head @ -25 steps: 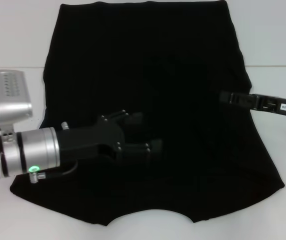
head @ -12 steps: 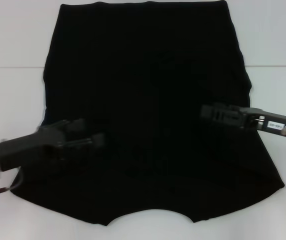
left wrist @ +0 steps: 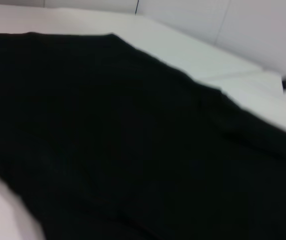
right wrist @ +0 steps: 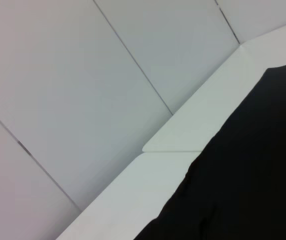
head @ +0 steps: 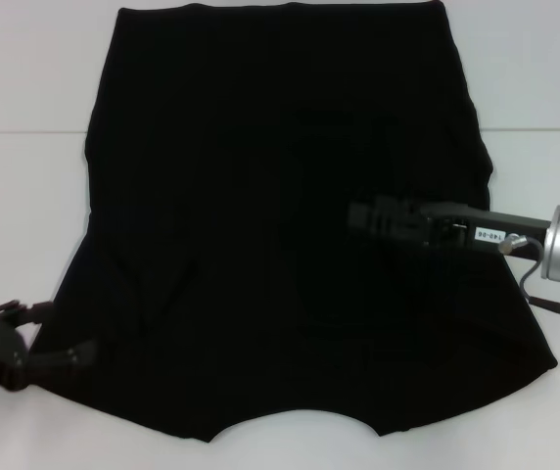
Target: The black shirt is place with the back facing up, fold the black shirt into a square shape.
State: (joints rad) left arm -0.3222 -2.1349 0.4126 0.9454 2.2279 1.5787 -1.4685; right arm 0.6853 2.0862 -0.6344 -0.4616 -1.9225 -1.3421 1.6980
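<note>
Since earlier: left pincer (head: 53, 338) pulled back to shirt's near-left edge, fingers spread, empty; right pincer (head: 358, 215) reached farther over cloth, opening impossible to tell | head: black shirt (head: 260, 196), soft matte fabric, flat on white tabletop (head: 25, 196), curved neckline nearest | left wrist: dark cloth, blurred | right wrist: shirt edge, smooth white panels.

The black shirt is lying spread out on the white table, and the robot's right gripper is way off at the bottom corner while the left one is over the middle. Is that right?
Almost, but the sides are swapped. In the head view the right gripper is over the middle of the black shirt, and the left gripper is at the shirt's near corner. The shirt does lie spread out on the white table.
</note>
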